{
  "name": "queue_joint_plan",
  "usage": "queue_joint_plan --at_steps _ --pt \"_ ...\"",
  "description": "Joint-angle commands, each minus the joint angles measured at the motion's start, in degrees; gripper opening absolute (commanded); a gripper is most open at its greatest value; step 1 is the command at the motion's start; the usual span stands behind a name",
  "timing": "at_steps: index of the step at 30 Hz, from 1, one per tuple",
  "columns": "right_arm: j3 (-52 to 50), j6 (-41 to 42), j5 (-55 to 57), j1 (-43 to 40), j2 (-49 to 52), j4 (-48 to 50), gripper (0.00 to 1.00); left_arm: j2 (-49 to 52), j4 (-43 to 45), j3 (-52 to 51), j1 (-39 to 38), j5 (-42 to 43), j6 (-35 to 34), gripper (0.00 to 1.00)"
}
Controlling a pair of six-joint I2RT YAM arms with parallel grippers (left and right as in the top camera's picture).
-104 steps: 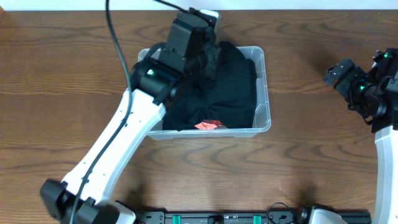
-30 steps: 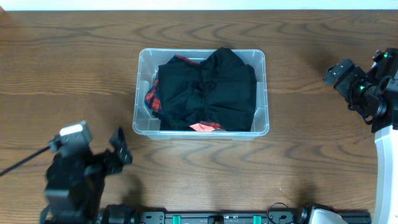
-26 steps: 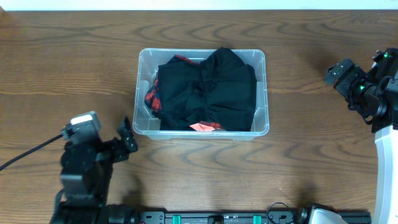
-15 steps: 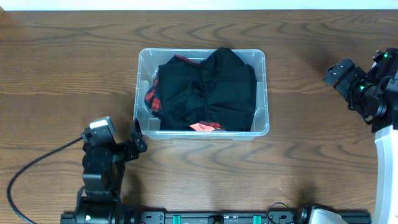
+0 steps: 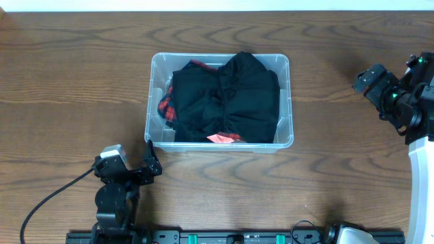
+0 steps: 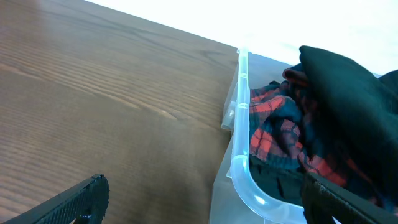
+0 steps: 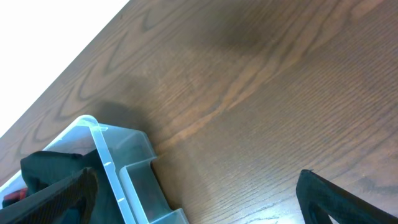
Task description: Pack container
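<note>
container (image 5: 217,144) corner just ahead of left gripper (image 5: 152,160), jaws spread, possibly touching.

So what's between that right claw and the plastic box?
Nothing, just bare wooden table between the right gripper and the container, seen in the overhead view.

The left pincer (image 5: 150,163) has withdrawn from inside the clear rectangular plastic container (image 5: 153,68) and is now just beside its near-left corner.

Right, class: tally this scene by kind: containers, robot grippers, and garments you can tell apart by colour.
Clear plastic container: 1
Grippers, left gripper and right gripper: 2
Garments, black garment and red plaid garment: 2
Total: 5
</note>
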Motion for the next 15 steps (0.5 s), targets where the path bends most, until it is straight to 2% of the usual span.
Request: queue_joint_plan --at_steps 1,15 --pt "0.11 0.26 0.20 -0.48 0.00 -0.02 0.99 -2.29 0.22 -1.38 0.24 -0.24 -0.31 0.98" --pt "0.11 0.28 0.20 -0.48 0.00 -0.02 0.99 -1.90 0.46 -3.54 0.20 -0.24 -0.28 0.98"
